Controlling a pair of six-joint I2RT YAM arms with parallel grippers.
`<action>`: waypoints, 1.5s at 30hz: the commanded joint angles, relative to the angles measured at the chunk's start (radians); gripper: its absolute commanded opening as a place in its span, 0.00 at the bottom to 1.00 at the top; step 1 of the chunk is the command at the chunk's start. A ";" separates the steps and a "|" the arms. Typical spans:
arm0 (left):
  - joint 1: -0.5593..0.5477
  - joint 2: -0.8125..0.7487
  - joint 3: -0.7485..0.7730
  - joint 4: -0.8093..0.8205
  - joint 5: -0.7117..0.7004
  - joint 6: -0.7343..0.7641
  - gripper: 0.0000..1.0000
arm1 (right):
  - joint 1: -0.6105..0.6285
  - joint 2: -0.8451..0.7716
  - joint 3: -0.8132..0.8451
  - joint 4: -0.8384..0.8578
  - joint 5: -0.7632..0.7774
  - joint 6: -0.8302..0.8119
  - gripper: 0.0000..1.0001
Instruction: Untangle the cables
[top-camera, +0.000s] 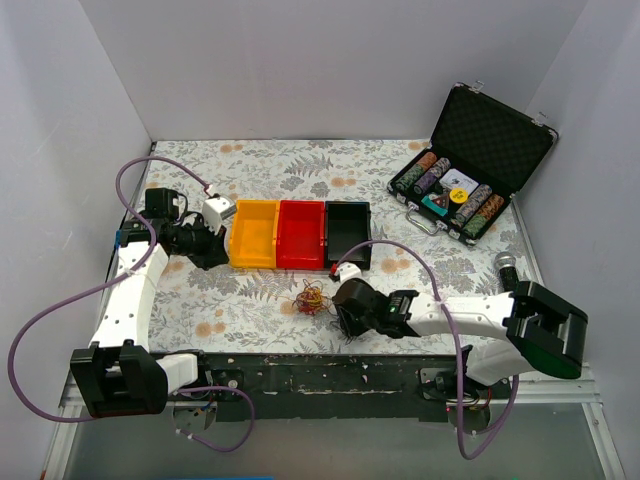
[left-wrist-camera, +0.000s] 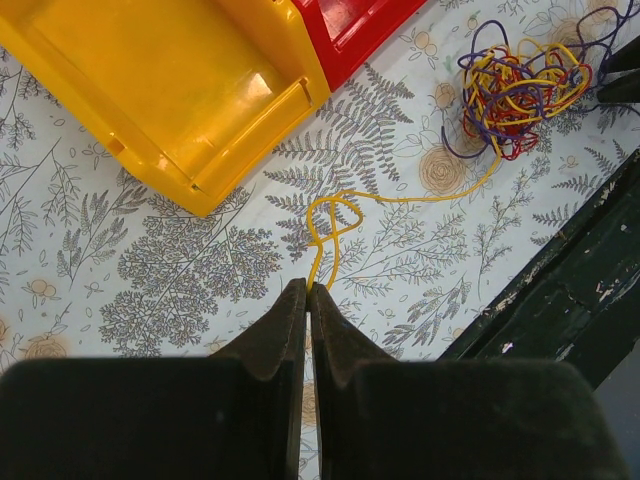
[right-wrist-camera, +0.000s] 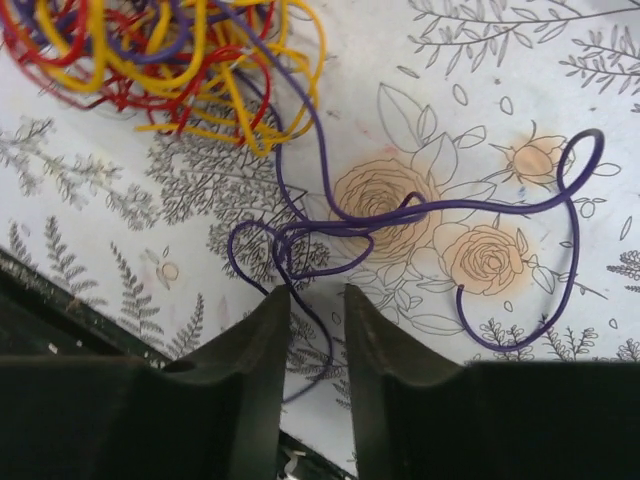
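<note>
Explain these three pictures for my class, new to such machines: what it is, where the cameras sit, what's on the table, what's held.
Two robot arms stand at the near edge of a table. One picture looks down from above; the others come from wrist cameras. On it lie tangled cables, a yellow bin, a red bin, a black bin and an open chip case. The left gripper is shut, apparently pinching a yellow strand; the right gripper is open around a purple strand.

The cables (top-camera: 313, 297) lie just before the bins (top-camera: 300, 264).
</note>
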 joint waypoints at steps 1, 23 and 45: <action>-0.004 -0.032 -0.004 0.016 0.014 -0.003 0.02 | 0.013 0.051 0.058 -0.006 0.108 0.007 0.29; -0.004 -0.033 -0.038 0.047 0.010 -0.035 0.01 | 0.031 -0.471 0.329 -0.167 -0.201 -0.210 0.01; -0.006 -0.090 -0.259 0.239 -0.343 0.129 0.00 | 0.030 -0.784 0.622 -0.315 0.342 -0.298 0.01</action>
